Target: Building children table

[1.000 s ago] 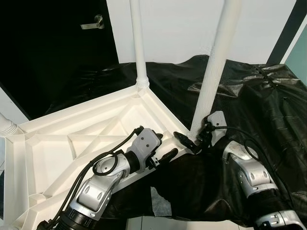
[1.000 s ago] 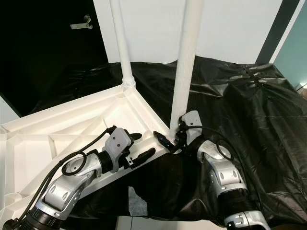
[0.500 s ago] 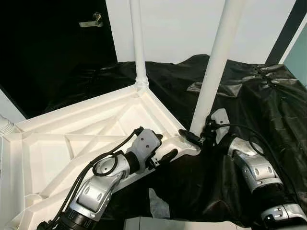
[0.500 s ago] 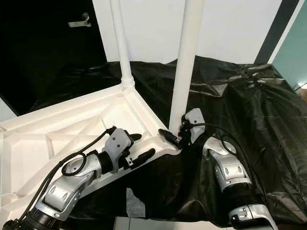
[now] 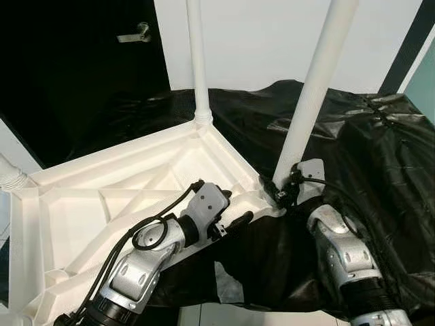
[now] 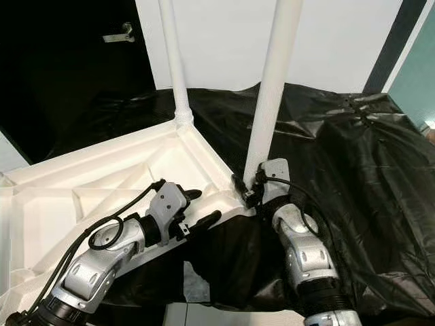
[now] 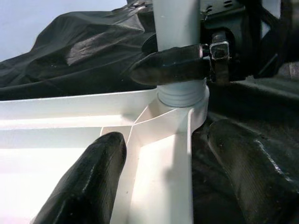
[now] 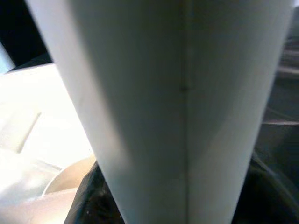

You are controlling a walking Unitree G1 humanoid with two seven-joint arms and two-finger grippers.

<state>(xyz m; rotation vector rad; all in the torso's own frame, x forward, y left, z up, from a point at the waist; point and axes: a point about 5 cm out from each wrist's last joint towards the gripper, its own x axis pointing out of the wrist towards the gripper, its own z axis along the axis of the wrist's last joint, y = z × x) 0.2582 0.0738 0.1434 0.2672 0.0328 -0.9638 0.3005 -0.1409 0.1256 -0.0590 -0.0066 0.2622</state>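
Note:
A white children's table top (image 5: 102, 204) lies upside down on a black sheet. Its far leg (image 5: 198, 61) stands upright in the back corner. The near leg (image 5: 312, 88) rises, slightly tilted, from the corner socket (image 7: 182, 95) closest to me. My right gripper (image 5: 282, 192) is shut on the base of this near leg, and one of its fingers (image 7: 170, 63) crosses the leg just above the socket. My left gripper (image 5: 231, 207) is open beside that corner. Its fingertips (image 7: 100, 158) straddle the table's rim without touching the leg.
The black plastic sheet (image 5: 367, 129) covers the raised work surface around the table. A dark door with a handle (image 5: 132, 34) stands at the back left, a white wall behind. Another leg's base (image 5: 10, 176) shows at the left edge. A pale torn patch (image 5: 228, 285) lies near me.
My right gripper has drawn in closer around the base of the near leg, and its forearm has swung nearer to me. The left gripper holds its place. The view has shifted a little.

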